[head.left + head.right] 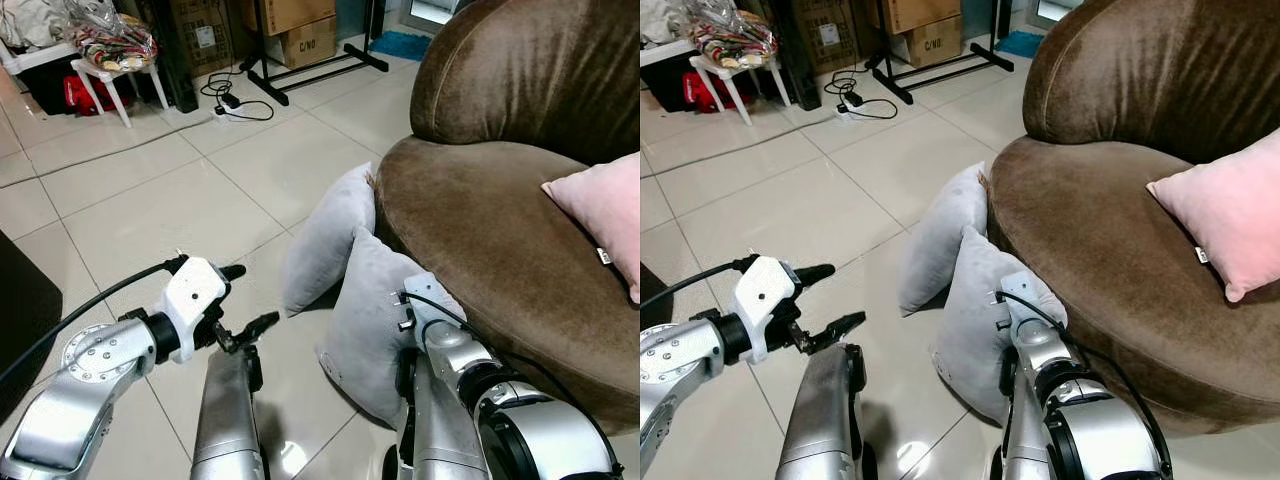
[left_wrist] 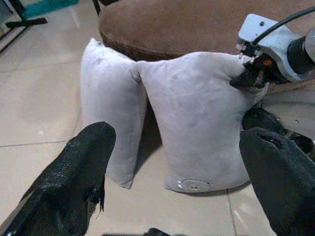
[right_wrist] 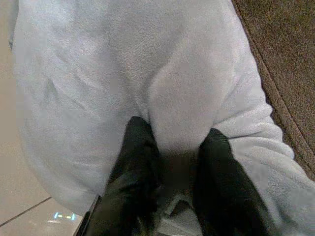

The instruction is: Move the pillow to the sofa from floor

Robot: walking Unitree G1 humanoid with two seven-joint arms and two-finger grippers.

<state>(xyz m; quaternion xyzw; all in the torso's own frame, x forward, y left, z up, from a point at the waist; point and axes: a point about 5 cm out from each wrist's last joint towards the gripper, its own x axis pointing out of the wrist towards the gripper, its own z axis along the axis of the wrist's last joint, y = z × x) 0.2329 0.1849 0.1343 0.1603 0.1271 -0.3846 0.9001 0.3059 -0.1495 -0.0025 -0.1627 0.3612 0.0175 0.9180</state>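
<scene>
Two grey pillows stand on the tiled floor, leaning against the brown sofa [image 1: 480, 230]. The near pillow [image 1: 360, 320] is upright beside the sofa's front edge. My right gripper [image 3: 177, 147] is shut on a fold of fabric at its upper corner, which bulges between the fingers [image 3: 140, 147]. The far pillow [image 1: 325, 235] leans just behind it, touching it. To the left of both pillows, my left gripper [image 1: 250, 297] hangs open above the floor, holding nothing and pointing at them. A pink pillow [image 1: 605, 205] lies on the sofa seat.
A white stool [image 1: 115, 75] with a bag on it, cardboard boxes [image 1: 300, 40] and a black stand base [image 1: 310, 65] line the far wall. Cables and a power strip [image 1: 230, 105] lie on the tiles. A dark piece of furniture [image 1: 15, 320] sits at the left edge.
</scene>
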